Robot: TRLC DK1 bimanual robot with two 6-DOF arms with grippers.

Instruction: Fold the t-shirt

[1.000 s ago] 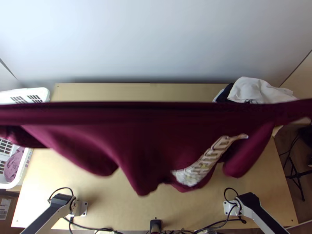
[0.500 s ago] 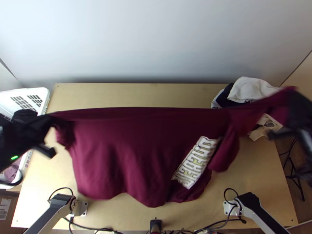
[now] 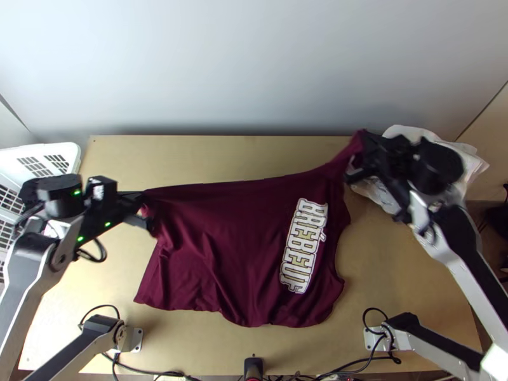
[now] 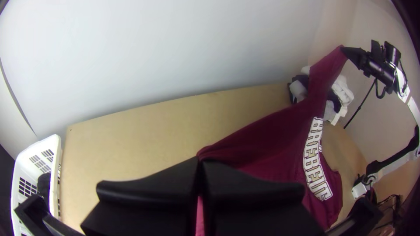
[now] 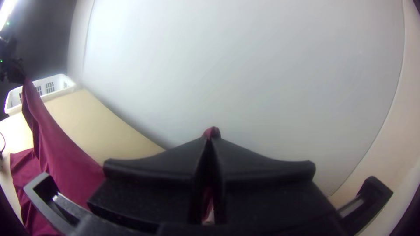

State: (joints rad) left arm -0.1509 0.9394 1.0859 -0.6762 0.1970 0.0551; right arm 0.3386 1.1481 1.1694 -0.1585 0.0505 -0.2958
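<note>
The maroon t-shirt (image 3: pixel 235 222) hangs spread out over the middle of the light wooden table (image 3: pixel 254 155), its upper edge drawn into a long, shallow sag between two lifted ends. Its lower part falls in soft folds toward six o'clock in the top view, where the hem runs in a wavy line. Broad white block lettering (image 3: pixel 303 246) lies toward three o'clock from the shirt's middle, running up and down the picture.

At ten o'clock from that middle, the left gripper (image 3: pixel 143 208) holds one end of the shirt above the table. In the left wrist view its fingers are pressed together on the maroon cloth, with the fabric coming out between them. Between one and two o'clock, the right gripper (image 3: pixel 365 151) has the other end up in the air, its fingers closed on a narrow gathered bit; a small tuft pokes out past the tips in the right wrist view.

Farther out, at two o'clock, a pile of white and dark clothes (image 3: pixel 468 159) sits by the table's far corner, partly behind the right arm. A white plastic basket (image 3: pixel 54 155) with slotted sides stands at ten o'clock, beside the table's edge, with something dark in it. A pale wall (image 3: pixel 254 63) rises at twelve o'clock, behind the table.
</note>
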